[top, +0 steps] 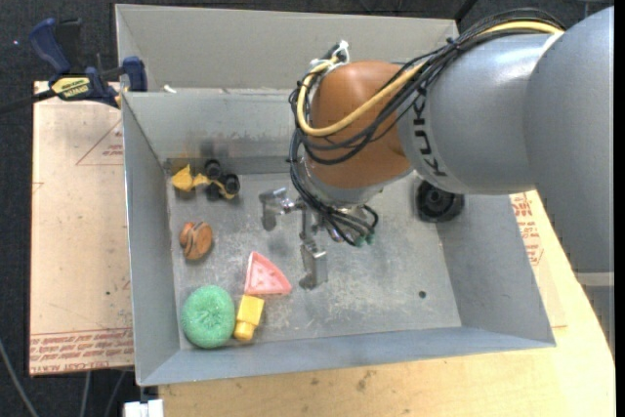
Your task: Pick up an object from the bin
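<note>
Nearest me, a fuzzy green ball sits by a yellow block; behind them, front-left, the pink triangular wedge (likely light, stiff, slick) wants gripping across its edges. The tool hangs beside it; I can't tell its opening.

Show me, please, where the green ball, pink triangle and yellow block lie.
green ball [207,315]: camera view, its fuzzy middle.
pink triangle [266,278]: camera view, its flat face.
yellow block [249,312]: camera view, its top face.

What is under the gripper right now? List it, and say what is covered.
Bare grey floor of the bin lies under the gripper; a pink wedge sits just beside it. The arm's orange cover hides the floor behind.
</note>
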`<state>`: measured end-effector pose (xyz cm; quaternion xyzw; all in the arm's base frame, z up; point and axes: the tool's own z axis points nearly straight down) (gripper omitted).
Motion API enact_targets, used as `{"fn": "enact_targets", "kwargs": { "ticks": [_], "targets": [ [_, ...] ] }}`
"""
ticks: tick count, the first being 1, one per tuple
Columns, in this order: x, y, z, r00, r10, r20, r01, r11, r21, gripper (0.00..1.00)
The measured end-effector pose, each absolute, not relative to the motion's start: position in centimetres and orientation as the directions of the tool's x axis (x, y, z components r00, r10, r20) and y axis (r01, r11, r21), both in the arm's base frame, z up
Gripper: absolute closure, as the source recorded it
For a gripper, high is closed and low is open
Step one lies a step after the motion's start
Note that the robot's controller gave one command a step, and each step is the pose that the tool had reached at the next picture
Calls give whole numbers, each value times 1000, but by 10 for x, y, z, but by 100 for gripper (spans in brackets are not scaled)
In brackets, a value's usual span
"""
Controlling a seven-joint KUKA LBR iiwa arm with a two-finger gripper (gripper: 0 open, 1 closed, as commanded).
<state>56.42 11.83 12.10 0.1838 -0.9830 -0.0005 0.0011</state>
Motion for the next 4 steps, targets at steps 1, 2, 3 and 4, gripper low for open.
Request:
{"fn": "enact_targets", "kwargs": {
  "ticks": [1, 2, 3, 4],
  "targets": [
    [549, 130, 102, -866, -500, -4, -500, 866, 1, 0],
    [537, 136, 82, -767, -641, -2, -641, 767, 0, 0],
    [524, 155, 72, -497, -868, -7, -868, 497, -2, 100],
    [524, 155, 72, -497, -868, -7, -868, 497, -2, 100]
  ]
}}
